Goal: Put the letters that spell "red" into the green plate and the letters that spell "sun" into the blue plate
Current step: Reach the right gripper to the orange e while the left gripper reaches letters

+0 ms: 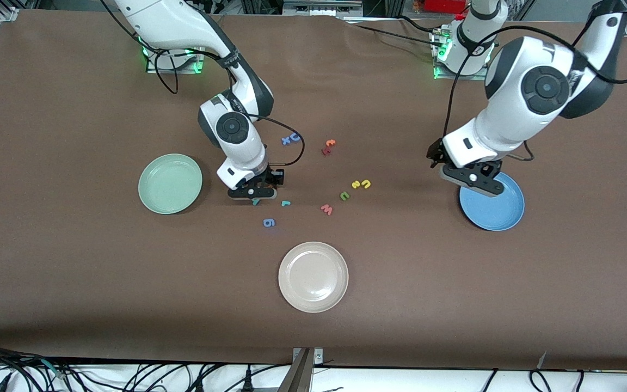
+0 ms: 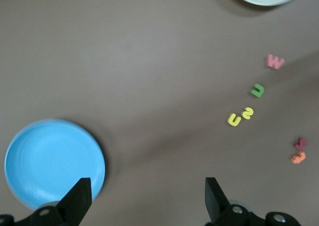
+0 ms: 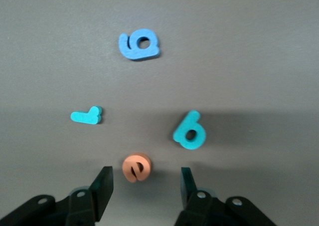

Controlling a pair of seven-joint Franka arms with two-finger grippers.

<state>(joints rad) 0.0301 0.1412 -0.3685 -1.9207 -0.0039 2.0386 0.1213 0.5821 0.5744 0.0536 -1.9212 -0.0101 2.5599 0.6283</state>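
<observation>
Letters for "red" lie together on the bare table, none yet in the green plate (image 1: 170, 183). The orange "e" (image 3: 136, 167) sits between the right gripper's (image 3: 144, 186) fingers, which stand partly closed on either side of it with a gap visible each side; no grip is made. From that "e", in the right wrist view, the teal "d" (image 3: 190, 131) is at about two o'clock, the teal "r" (image 3: 87, 116) at about ten o'clock, and the blue "g" (image 3: 139, 45) at twelve; the last is not wanted. In the front view the right gripper (image 1: 253, 191) is low over this cluster, at three o'clock from the green plate.

Letters for "sun" are likewise untouched: the yellow "s" (image 2: 247, 113), yellow "u" (image 2: 234, 119) and green "u" (image 2: 257, 90) lie grouped near the table's middle, at about nine o'clock from the blue plate (image 1: 496, 212) in the front view. That plate holds nothing.

Left gripper (image 2: 145, 196) hangs over the blue plate's rim, fingers fully apart and empty; this arm is moving.

Assessment: nothing delivered; six letters outstanding, the first pick under way
</observation>
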